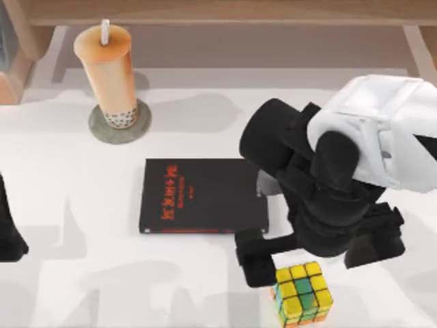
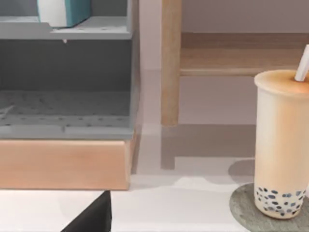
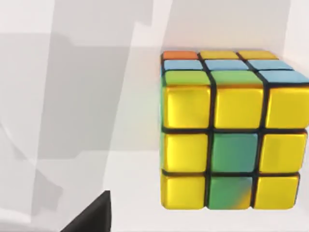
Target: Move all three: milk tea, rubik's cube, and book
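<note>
The milk tea (image 1: pixel 108 65) stands upright at the back left, a white straw in its lid; the left wrist view has the milk tea (image 2: pixel 281 145) close by. At the front edge lies the rubik's cube (image 1: pixel 302 294), yellow squares up, also large in the right wrist view (image 3: pixel 231 140). My right gripper (image 1: pixel 314 261) hangs open just behind and above the cube, one fingertip (image 3: pixel 91 215) beside it, holding nothing. My left gripper (image 1: pixel 9 232) is parked open at the left edge. On a shelf stands a blue thing with a white edge (image 2: pixel 63 12), cut off; it is not the black book.
A black book with red lettering (image 1: pixel 203 196) lies flat in the middle, just left of my right gripper. The cup rests on a grey coaster (image 1: pixel 141 124). A grey and wooden shelf unit (image 2: pixel 67 159) stands at the back left, a wooden rail (image 1: pixel 225 10) along the back.
</note>
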